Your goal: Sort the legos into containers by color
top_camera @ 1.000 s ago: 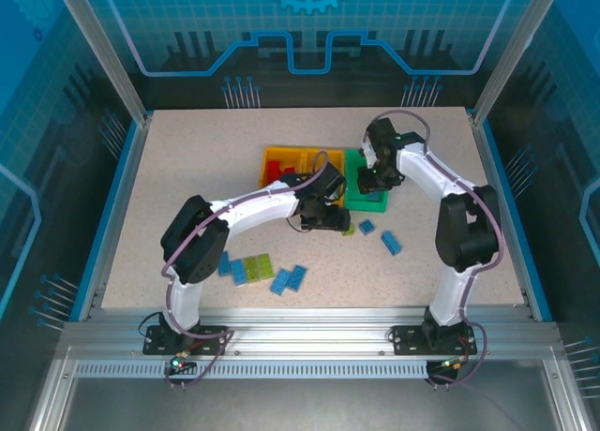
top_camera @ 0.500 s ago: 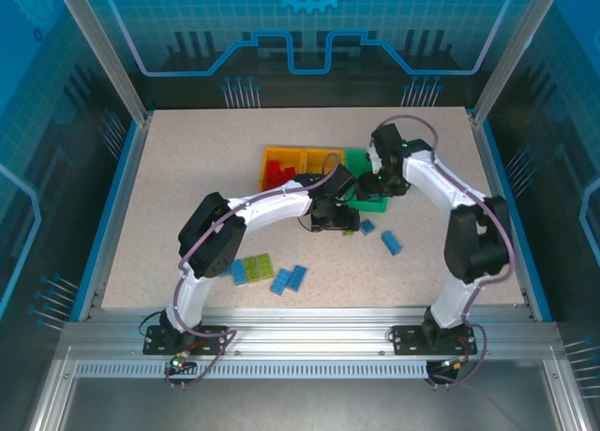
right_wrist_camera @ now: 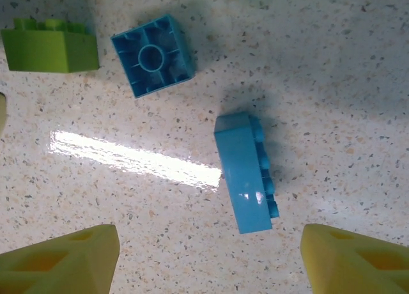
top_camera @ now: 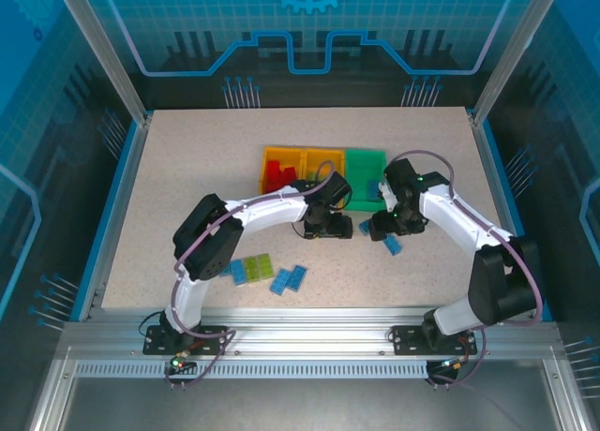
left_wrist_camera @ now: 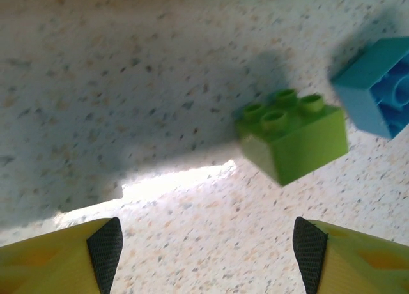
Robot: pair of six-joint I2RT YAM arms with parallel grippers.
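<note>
Just past the aluminium rail [top_camera: 300,333] at the near edge, the speckled beige table [top_camera: 187,187] holds loose blue and green legos [top_camera: 289,279] on its near left. At mid-table the left gripper [left_wrist_camera: 208,246] hangs spread and empty over a green brick [left_wrist_camera: 291,137]. To its right the right gripper [right_wrist_camera: 211,252], jaws likewise released, hovers above a long blue brick [right_wrist_camera: 246,172]. Farther back stand the containers [top_camera: 302,153], with red bricks [top_camera: 275,173] in the leftmost. Blue patterned panels [top_camera: 300,37] wall the room.

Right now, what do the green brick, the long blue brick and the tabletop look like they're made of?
Green brick: moulded plastic, satin sheen; crisp edges and round studs. Long blue brick: the same plastic, glossier; a bright glint on its flat side. Tabletop: smooth speckled surface, probably laminate or a stone-look composite; it mirrors a streak of light.
</note>
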